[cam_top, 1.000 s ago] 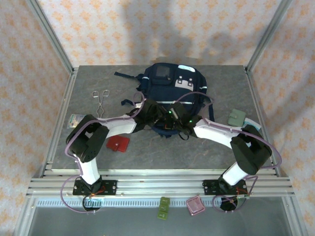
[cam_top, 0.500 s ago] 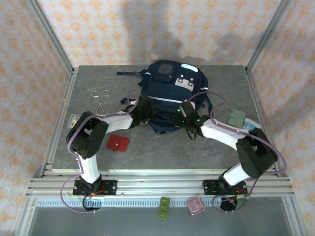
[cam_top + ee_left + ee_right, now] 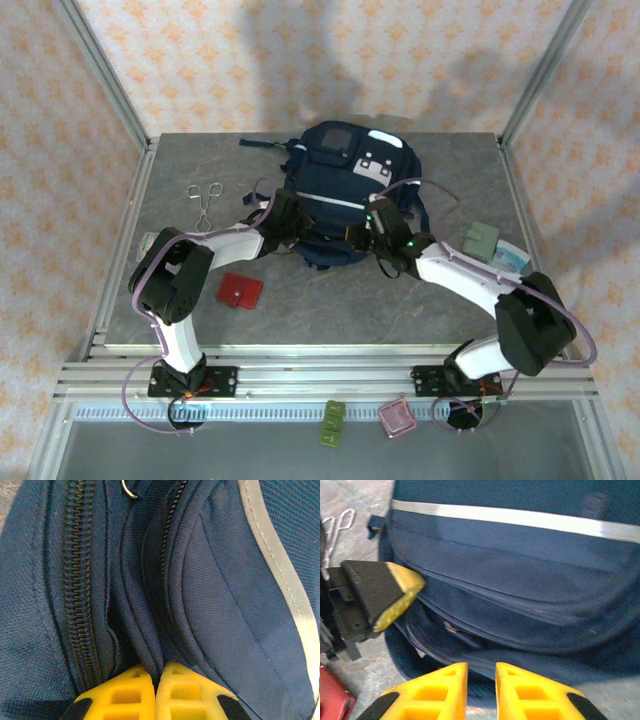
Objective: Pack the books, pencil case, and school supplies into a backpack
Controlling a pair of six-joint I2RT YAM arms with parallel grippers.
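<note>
Tightly pinched backpack (image 3: 225, 605) fold, left end effector (image 3: 156, 674)

One backpack (image 3: 345, 185) sits on the surface (image 3: 400, 300), with one flat red square (image 3: 240, 290), one pair of metal tongs (image 3: 205, 203) and one grey-green pouch (image 3: 480, 240). Below the near edge lie two small green pieces (image 3: 333, 432) and one pink piece (image 3: 397, 417).

Has white links (image 3: 462, 282) and black joints (image 3: 172, 287), trails purple cables (image 3: 127, 398), ends in yellow gridded fingers (image 3: 120, 695) backed black.
</note>
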